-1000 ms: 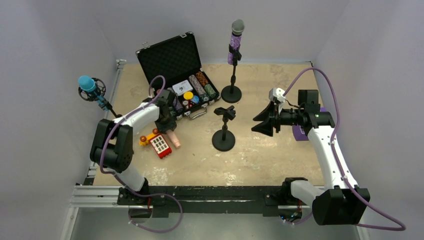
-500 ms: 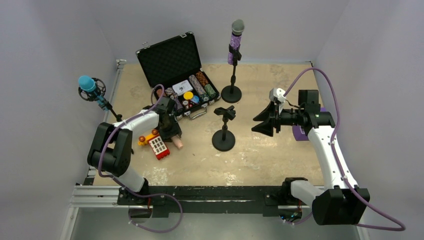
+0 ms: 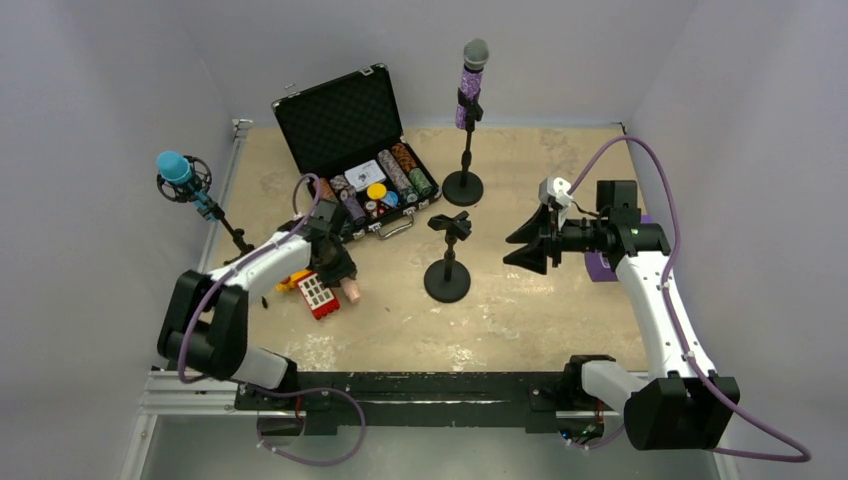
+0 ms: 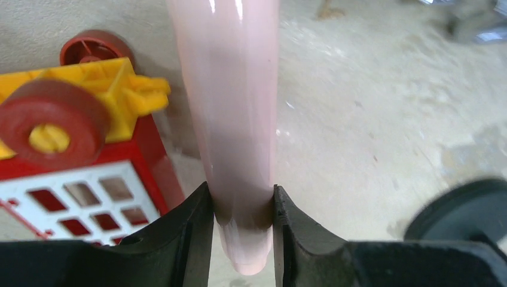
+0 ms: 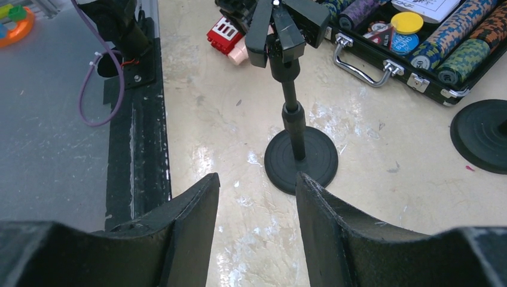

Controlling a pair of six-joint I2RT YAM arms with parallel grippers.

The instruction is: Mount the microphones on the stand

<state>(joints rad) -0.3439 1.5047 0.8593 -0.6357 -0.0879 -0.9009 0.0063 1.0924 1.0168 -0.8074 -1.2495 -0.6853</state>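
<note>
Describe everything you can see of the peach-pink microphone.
The peach-pink microphone shows as a smooth, glossy, plastic-looking pale pink stick with a rounded end; its head is out of sight. The left gripper is closed on it near that end, one finger pressed against each side. It sits close beside the red and yellow toy block, low over the table, left of the empty stand. Whether it rests on the surface cannot be told.

Empty mic stand [image 3: 447, 262] is standing on the table [image 3: 520, 320]. Poker chip case [image 3: 352, 150] is sitting behind-left of it, stand-mounted microphone [image 3: 472, 80] behind, shock-mounted microphone [image 3: 178, 172] far left, toy block [image 3: 318, 293] left, lying microphone [image 3: 351, 290] just beside that block, stand-side.
</note>
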